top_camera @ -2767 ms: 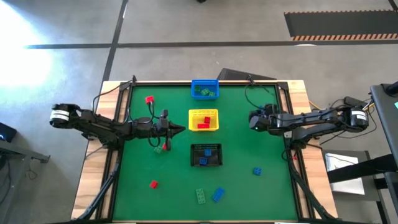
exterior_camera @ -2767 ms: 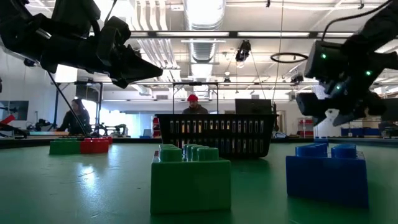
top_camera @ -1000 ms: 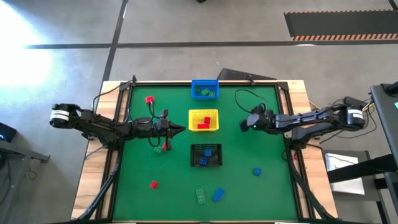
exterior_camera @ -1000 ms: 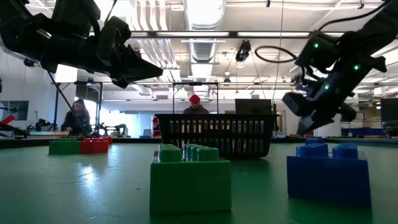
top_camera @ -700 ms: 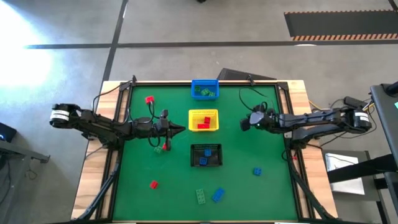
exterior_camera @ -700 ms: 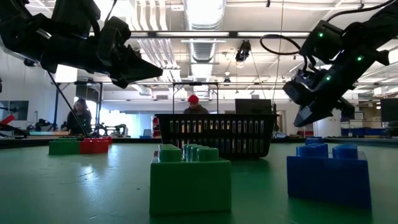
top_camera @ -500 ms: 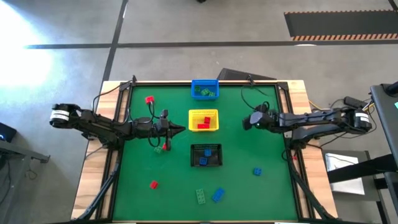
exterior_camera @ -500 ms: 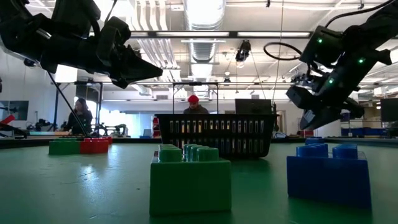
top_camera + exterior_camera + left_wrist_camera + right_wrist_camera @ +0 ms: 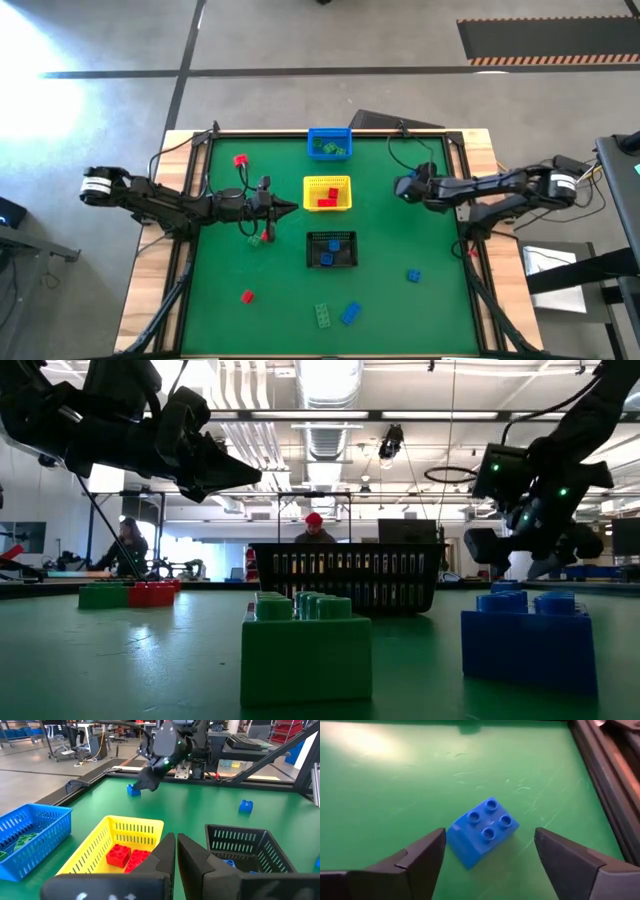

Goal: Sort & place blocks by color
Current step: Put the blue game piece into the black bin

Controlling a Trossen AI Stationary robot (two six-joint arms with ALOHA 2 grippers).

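A blue block (image 9: 485, 831) rests studs up on the green mat near the table's right rail. My right gripper (image 9: 489, 836) slants down over it, open, with one finger on each side and neither touching. In the left wrist view the same block (image 9: 133, 790) shows just under that gripper (image 9: 149, 781). My left gripper (image 9: 290, 207) hangs shut and holds nothing, left of the yellow basket (image 9: 327, 193). Loose blocks lie on the mat: red (image 9: 240, 160), red (image 9: 247, 296), green (image 9: 323, 315), blue (image 9: 350, 313) and blue (image 9: 413, 275).
Three baskets stand in a row down the table's middle: blue (image 9: 329, 143) with green blocks, yellow with red blocks, black (image 9: 331, 250) with blue blocks. A small red and green pair (image 9: 262, 237) lies under the left arm. People stand in the room behind.
My right gripper has swung a little toward the table's far edge and sunk toward the mat. It has rolled about its own line, tipped further down and opened wide over the blue block. The left arm has kept still.
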